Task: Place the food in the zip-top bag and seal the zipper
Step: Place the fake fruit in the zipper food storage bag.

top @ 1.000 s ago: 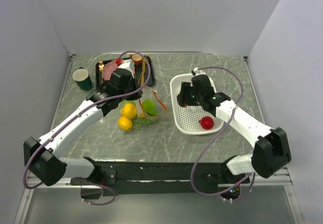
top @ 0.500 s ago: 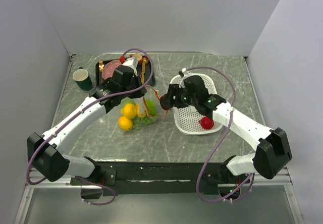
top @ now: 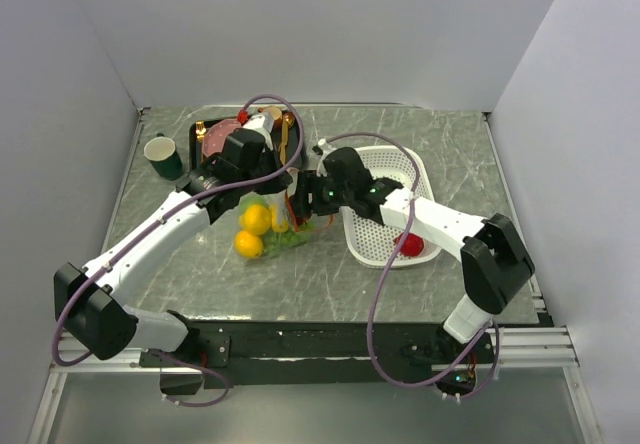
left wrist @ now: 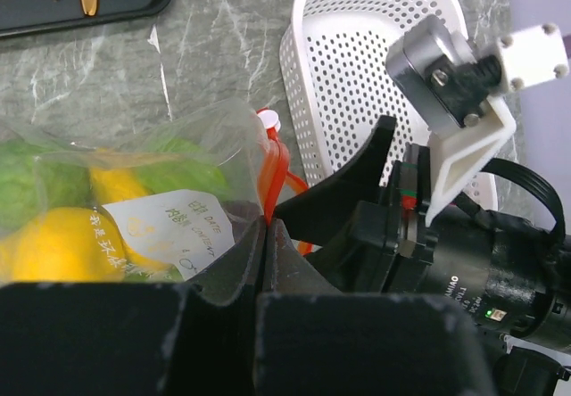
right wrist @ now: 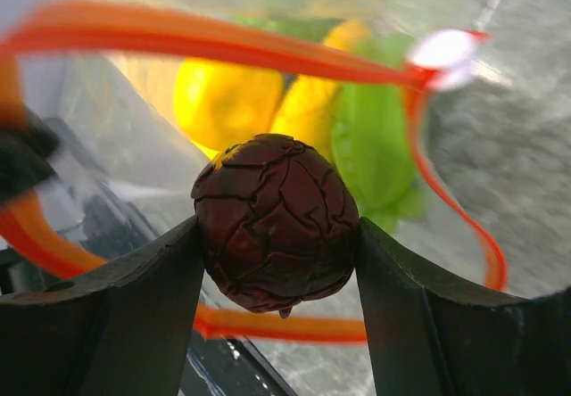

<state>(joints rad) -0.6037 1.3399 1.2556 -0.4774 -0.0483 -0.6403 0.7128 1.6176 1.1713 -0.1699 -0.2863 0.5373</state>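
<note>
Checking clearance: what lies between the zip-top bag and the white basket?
The right gripper, shut on the dark purple fruit, seen in top and left wrist views.

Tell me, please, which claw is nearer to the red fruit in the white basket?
Right. The right claw, holding the dark purple piece at the mouth of the zip-top bag, is just left of the white basket holding the red fruit; the left claw pinches the zipper farther left.

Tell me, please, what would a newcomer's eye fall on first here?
The dark purple toy fruit, gripped in the fingers of the right gripper, is just at the open mouth of the zip-top bag. The left gripper pinches the bag's orange-red zipper; yellow lemons show inside. A red toy fruit lies in the white basket.
</note>
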